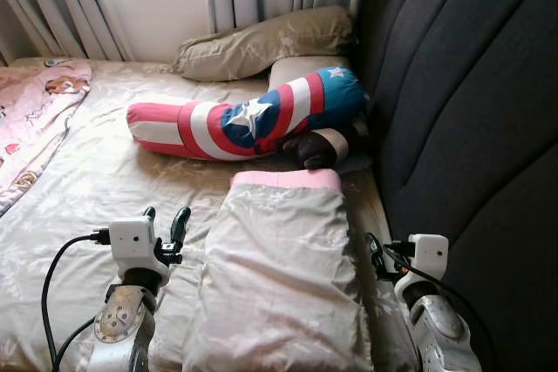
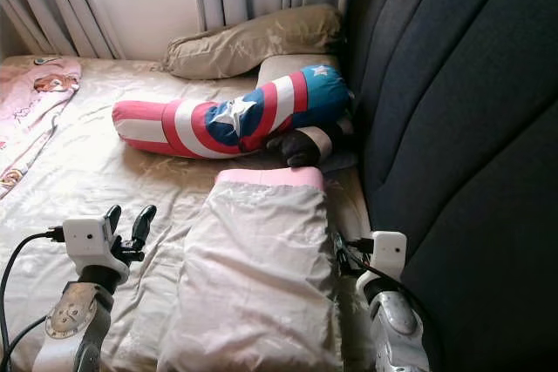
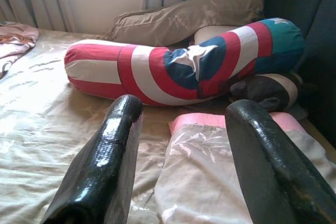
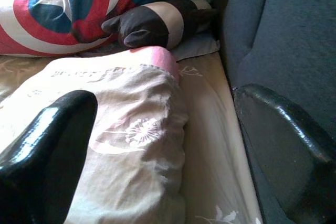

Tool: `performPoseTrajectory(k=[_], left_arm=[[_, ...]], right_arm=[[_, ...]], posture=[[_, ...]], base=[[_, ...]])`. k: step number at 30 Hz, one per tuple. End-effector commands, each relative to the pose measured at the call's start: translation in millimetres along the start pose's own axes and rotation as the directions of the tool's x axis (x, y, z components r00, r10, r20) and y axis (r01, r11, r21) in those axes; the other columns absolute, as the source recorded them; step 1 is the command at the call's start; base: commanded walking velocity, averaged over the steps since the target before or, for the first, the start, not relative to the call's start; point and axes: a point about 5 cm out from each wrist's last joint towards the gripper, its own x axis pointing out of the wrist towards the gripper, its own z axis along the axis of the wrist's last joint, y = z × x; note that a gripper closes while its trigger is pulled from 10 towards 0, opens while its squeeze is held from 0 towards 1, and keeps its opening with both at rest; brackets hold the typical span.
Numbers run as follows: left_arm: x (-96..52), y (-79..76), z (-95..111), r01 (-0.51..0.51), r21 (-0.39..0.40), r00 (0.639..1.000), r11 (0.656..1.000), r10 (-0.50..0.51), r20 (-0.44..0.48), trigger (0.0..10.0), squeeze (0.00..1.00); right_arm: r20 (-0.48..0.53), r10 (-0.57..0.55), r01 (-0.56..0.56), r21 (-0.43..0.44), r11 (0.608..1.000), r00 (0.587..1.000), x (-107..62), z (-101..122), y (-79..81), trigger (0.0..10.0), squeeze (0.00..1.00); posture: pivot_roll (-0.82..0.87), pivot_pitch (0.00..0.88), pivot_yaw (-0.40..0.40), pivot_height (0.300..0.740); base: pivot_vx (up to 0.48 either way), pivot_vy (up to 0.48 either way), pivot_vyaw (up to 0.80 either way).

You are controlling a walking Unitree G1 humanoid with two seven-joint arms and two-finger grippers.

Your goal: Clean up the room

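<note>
both tools spread, left tool (image 1: 166, 224) and right tool (image 4: 168, 145) flanking cased pillow (image 1: 279, 276), long axis toward bolster (image 1: 253, 115)

A bed (image 1: 105, 180) covered with a beige sheet is taking up most of the frame.

A pink pillow in a cream pillowcase is lying at lower centre. A long bolster printed with red, white and blue rings and a star (image 1: 248, 118) is stretching across the middle, with a dark striped cushion (image 1: 316, 147) sitting just under its right end. A tan pillow (image 1: 261, 41) is resting at the top, and a pink patterned quilt (image 1: 35, 119) is lying at the left edge.
</note>
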Motion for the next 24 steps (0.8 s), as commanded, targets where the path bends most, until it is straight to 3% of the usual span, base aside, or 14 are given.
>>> performPoseTrajectory(k=[1,14,24], left_arm=[[-1.0,-0.8,-1.6,0.001,-0.007,1.0,1.0,-0.002,-0.005,10.0,0.0],[-1.6,-1.5,-2.3,0.007,-0.011,1.0,1.0,-0.007,-0.009,10.0,0.0],[-2.8,-1.4,-3.5,0.008,-0.009,1.0,1.0,-0.008,-0.014,10.0,0.0]], right_arm=[[0.015,-0.012,0.012,-0.006,1.0,1.0,-0.9,3.4,-3.7,10.0,0.0],[-0.023,0.012,-0.012,-0.015,1.0,1.0,-0.9,-1.5,-0.4,10.0,0.0],[0.007,0.011,-0.011,-0.009,1.0,1.0,-2.3,0.2,-0.6,10.0,0.0]], posture=[[0.05,0.0,-0.053,0.693],[0.05,0.0,-0.053,0.693],[0.05,0.0,-0.05,0.683]], base=[[0.0,0.0,0.0],[0.0,0.0,0.0],[0.0,0.0,0.0]])
